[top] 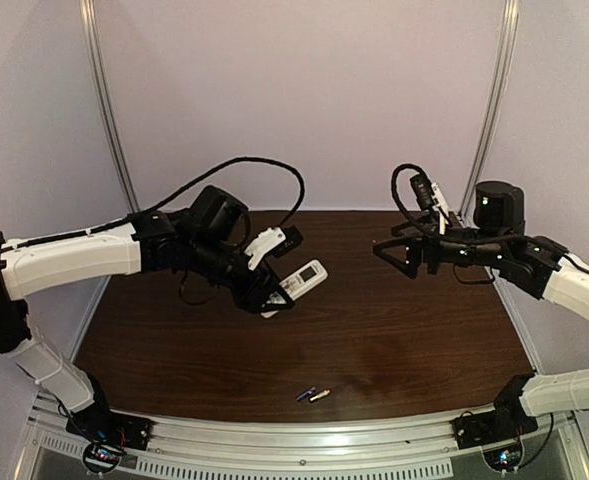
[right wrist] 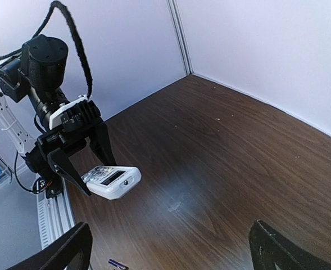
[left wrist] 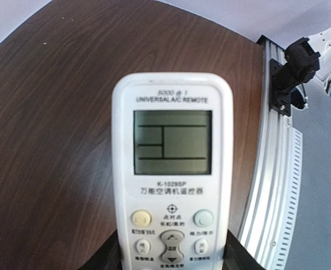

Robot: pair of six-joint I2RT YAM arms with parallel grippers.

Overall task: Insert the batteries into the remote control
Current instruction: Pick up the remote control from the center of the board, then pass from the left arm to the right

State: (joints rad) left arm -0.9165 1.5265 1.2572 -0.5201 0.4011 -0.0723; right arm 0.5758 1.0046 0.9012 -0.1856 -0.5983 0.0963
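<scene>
- Remote control (top: 304,277) sits clamped by its button end in the left gripper (top: 277,296), display side up, over the left half of the table (top: 394,340).
- Batteries (top: 312,394), one bluish-purple and one gold, lie side by side on the wood near the front rail (top: 304,450), well apart from the remote.
- Tabletop is dark wood-grain with a few pale specks. Plain pale walls (top: 304,100) all round and ribbed aluminium rail along the near edge.
- Right gripper (top: 394,258) hangs over the back right of the table, jaws spread wide.
</scene>
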